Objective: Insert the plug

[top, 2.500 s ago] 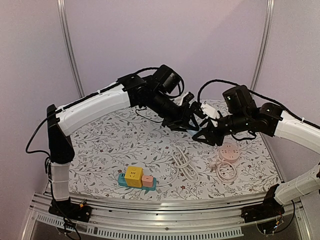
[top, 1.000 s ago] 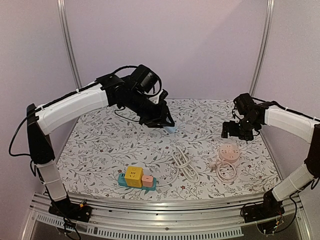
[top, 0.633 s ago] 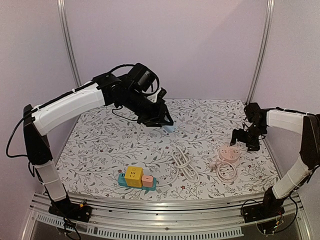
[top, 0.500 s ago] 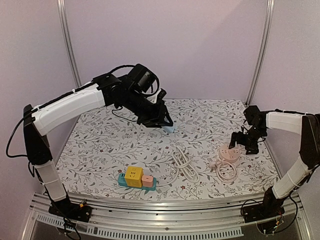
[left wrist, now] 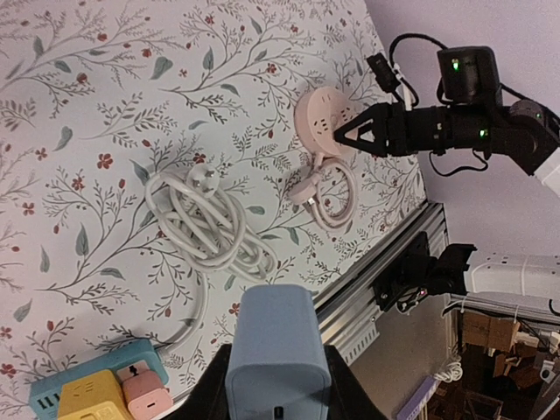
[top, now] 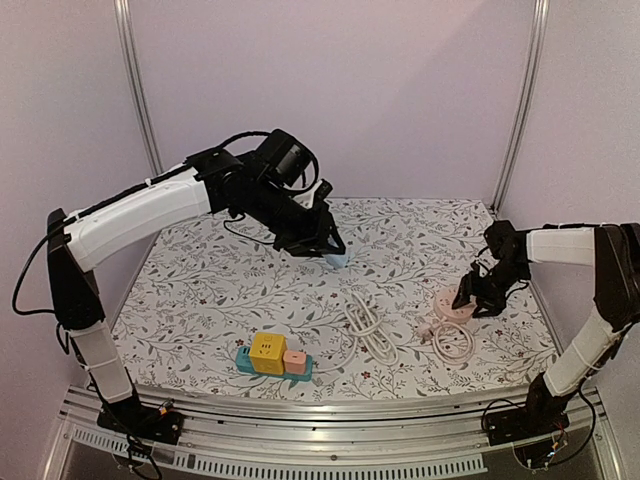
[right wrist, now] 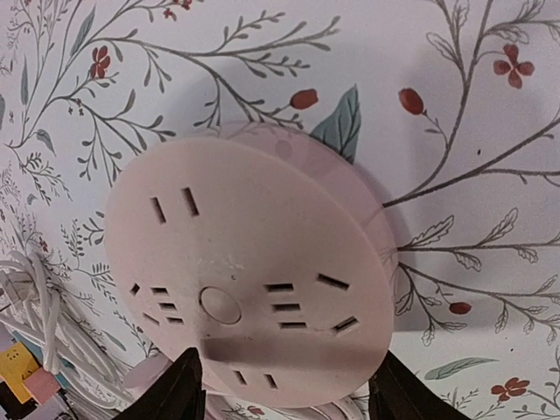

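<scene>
The left hand (top: 330, 252) is clamped on the blue plug (top: 340, 260), holding it up off the bench (top: 200, 290) at mid-frame in the overhead view. Over at the right, the right hand (top: 468, 298) straddles the round pink socket (right wrist: 254, 297). I can't tell whether its fingers actually pinch it.

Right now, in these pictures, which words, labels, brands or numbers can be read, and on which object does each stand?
None can be read.
The pink round socket shows only slots and a plain round centre.
The blue plug and the teal power strip with its yellow and pink blocks show no legible print.
</scene>
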